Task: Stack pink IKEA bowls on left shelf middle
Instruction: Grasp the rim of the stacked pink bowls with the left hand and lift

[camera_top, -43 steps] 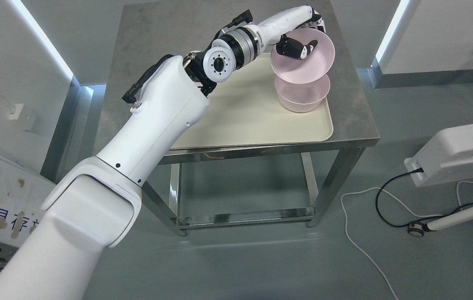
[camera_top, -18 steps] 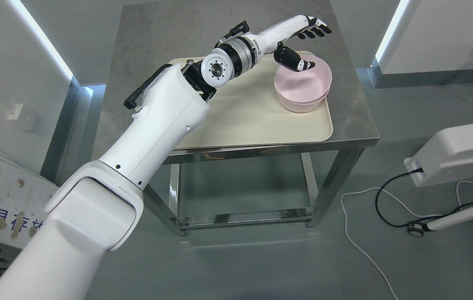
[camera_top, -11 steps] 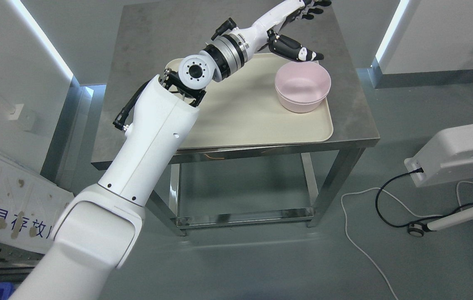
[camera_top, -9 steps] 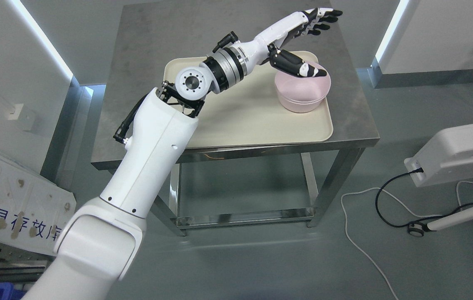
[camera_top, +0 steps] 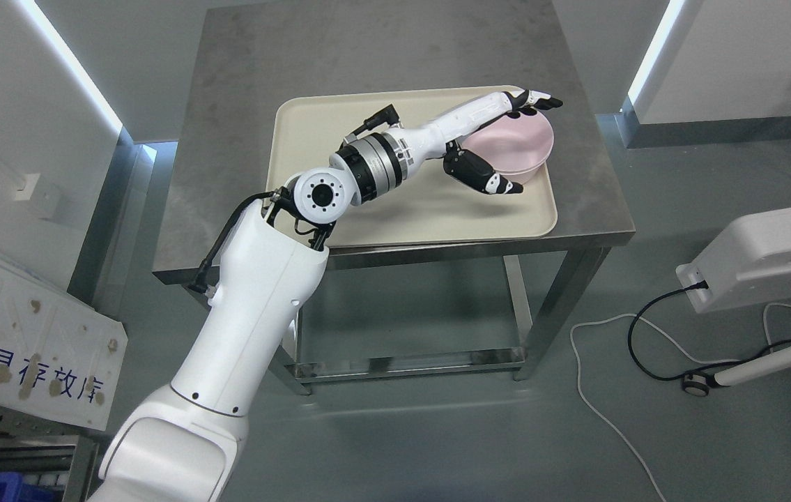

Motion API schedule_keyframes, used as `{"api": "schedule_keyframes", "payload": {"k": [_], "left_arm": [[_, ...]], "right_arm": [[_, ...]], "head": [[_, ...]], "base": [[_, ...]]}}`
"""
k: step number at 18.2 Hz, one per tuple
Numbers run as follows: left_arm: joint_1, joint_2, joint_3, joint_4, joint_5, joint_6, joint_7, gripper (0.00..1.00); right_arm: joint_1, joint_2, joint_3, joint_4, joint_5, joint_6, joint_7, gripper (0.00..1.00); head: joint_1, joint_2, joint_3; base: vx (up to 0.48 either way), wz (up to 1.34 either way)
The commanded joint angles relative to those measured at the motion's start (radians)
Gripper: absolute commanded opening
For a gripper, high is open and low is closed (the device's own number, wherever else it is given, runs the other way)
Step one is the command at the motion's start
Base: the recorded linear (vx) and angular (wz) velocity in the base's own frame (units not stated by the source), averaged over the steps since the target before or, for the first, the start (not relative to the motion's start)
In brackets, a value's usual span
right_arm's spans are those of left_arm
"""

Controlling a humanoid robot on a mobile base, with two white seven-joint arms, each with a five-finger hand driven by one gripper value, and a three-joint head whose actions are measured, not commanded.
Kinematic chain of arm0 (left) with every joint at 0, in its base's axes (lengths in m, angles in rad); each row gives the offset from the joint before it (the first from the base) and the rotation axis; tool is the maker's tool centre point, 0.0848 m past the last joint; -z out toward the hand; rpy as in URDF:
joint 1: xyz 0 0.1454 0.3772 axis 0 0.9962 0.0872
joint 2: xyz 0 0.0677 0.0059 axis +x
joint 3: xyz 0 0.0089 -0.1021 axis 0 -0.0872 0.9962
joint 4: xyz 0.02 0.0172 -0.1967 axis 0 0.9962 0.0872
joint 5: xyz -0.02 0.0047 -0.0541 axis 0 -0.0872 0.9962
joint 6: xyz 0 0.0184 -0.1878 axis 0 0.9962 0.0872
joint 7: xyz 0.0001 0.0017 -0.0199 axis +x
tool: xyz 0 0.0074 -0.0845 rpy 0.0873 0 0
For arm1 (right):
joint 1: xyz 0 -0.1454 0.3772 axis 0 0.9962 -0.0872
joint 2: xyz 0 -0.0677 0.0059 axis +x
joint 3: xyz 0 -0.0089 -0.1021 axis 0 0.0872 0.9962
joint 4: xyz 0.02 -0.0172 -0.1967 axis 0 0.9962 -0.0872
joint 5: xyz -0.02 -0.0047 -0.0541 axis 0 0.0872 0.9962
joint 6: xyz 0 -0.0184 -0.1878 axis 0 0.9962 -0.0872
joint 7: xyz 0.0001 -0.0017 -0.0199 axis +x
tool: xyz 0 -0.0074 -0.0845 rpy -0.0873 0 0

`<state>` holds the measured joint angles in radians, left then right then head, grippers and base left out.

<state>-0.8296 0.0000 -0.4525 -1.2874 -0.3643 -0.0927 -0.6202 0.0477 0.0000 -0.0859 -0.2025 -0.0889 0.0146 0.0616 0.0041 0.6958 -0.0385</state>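
Note:
Two pink bowls (camera_top: 517, 145) sit nested one inside the other at the right end of a cream tray (camera_top: 430, 216) on a steel table (camera_top: 242, 111). My left hand (camera_top: 510, 139) hovers in front of the stack with its fingers (camera_top: 540, 102) spread and its thumb (camera_top: 489, 178) stretched out below, holding nothing. The forearm and palm hide the left part of the bowls. The left arm reaches in from the lower left across the tray. The right arm is out of the picture.
A white machine (camera_top: 771, 251) with a red light stands at the right, with black and white cables (camera_top: 618, 362) trailing over the floor. A white board with printed signs (camera_top: 19, 348) leans at the lower left. Grey walls stand behind the table.
The lifted bowl was set down into the other one and released. Since then my open left hand has drawn back and lowered in front of the stack, and the arm has pulled toward me.

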Motion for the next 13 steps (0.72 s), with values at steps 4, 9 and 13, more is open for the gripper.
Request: {"api": "schedule_keyframes", "payload": {"k": [4,9,13], "left_arm": [[0.011,0.017,-0.034,-0.026,-0.338,-0.01,-0.001,0.68],[-0.016,0.017,-0.071,0.049,-0.419,-0.015,0.01,0.64],[-0.022,0.017,-0.097,0.101,-0.499,-0.062,0.051,0.61]], "right_arm": [[0.0,-0.017,0.0,0.0,0.0,-0.002,0.0,1.0],[0.0,-0.017,0.0,0.0,0.0,-0.002,0.0,1.0],[0.0,-0.017,0.0,0.0,0.0,-0.002,0.0,1.0]], "head": [[0.0,0.0,0.0],[0.0,0.0,0.0],[0.0,0.0,0.0]], "base": [[0.0,0.0],[0.0,0.0],[0.0,0.0]]}}
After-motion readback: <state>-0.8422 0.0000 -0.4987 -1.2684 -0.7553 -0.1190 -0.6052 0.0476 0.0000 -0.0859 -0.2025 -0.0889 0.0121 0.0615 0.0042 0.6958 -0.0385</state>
